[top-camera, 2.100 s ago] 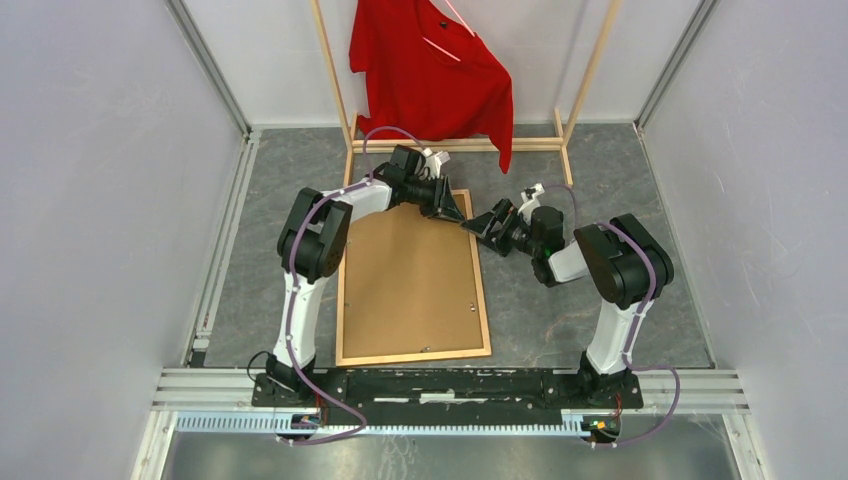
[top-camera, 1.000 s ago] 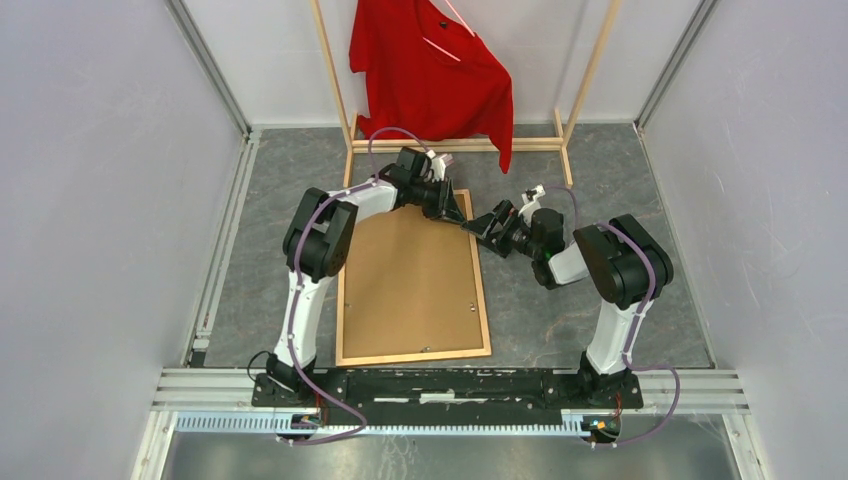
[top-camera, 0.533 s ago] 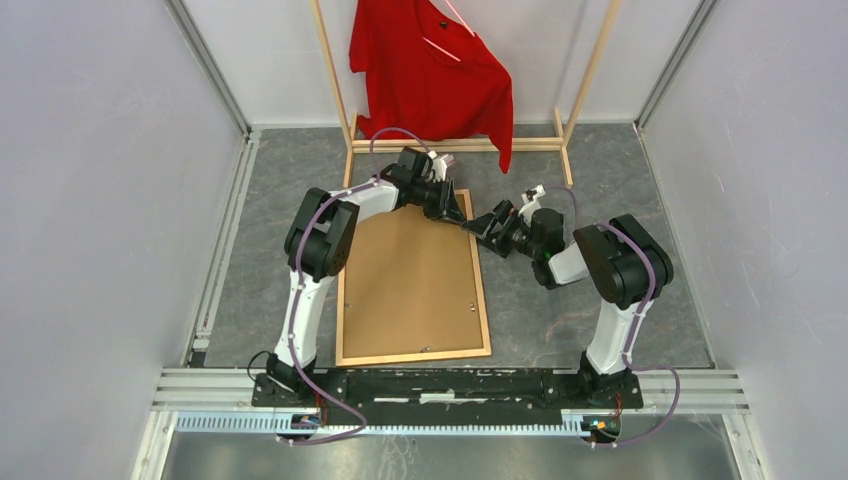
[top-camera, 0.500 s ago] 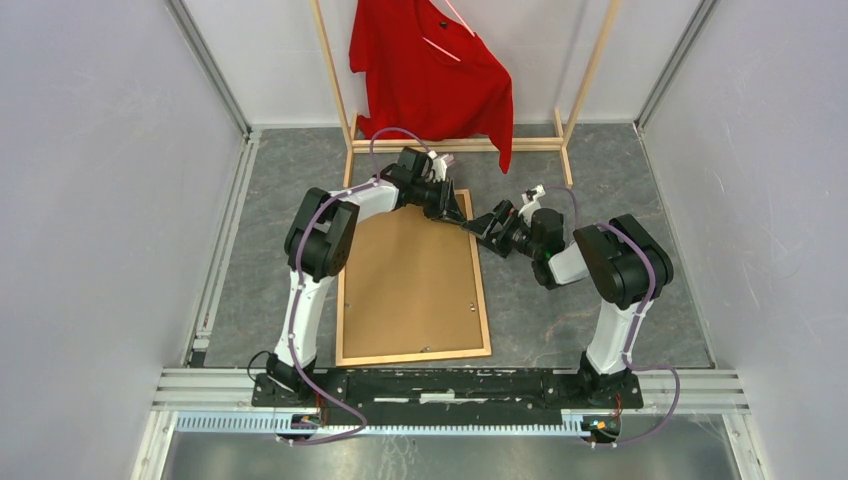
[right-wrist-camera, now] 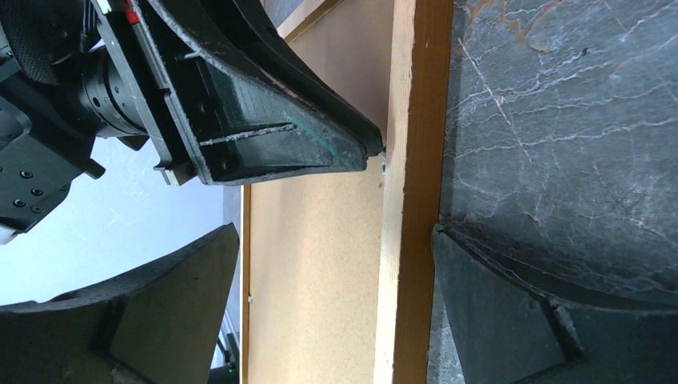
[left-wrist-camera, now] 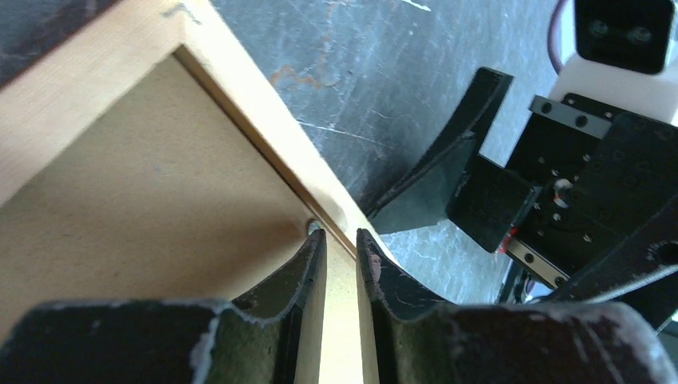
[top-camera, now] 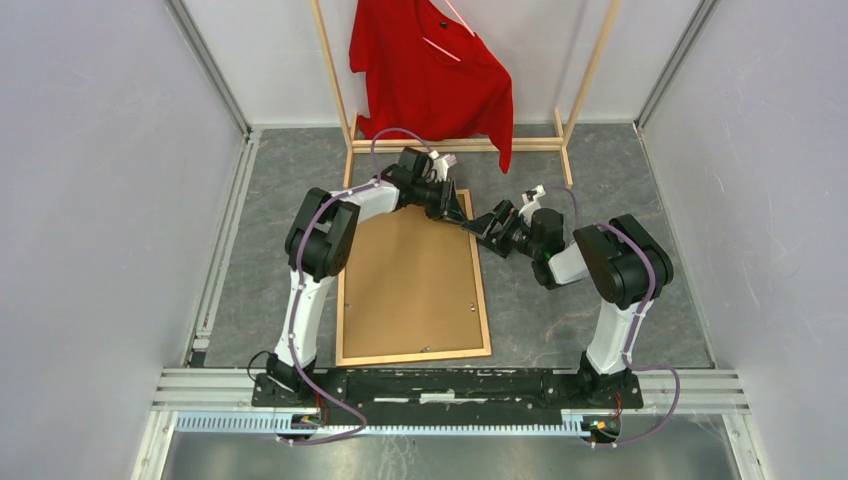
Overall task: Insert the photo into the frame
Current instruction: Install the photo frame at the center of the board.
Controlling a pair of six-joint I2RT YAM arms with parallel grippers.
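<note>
The frame [top-camera: 485, 305] of orange-brown wood lies flat on the table, back side up, with a plain brown backing board [top-camera: 410, 280] filling it. The photo is hidden. My left gripper [top-camera: 461, 216] is down at the frame's far right corner. Its fingers [left-wrist-camera: 304, 272] are shut to a thin slit with nothing between them, their tips beside a small metal tab [left-wrist-camera: 311, 226] at the inner edge of the right rail [left-wrist-camera: 264, 104]. My right gripper [right-wrist-camera: 334, 232] is open and straddles that rail [right-wrist-camera: 416, 160], one finger over the board and one over the table.
A pale wooden clothes rack [top-camera: 333, 80] with a red shirt [top-camera: 430, 70] stands at the back of the table. The two grippers' tips sit very close together at the frame's far right corner. Grey walls close in both sides.
The left gripper has crept slightly right, towards the frame's right rail. The right arm has stayed still.
</note>
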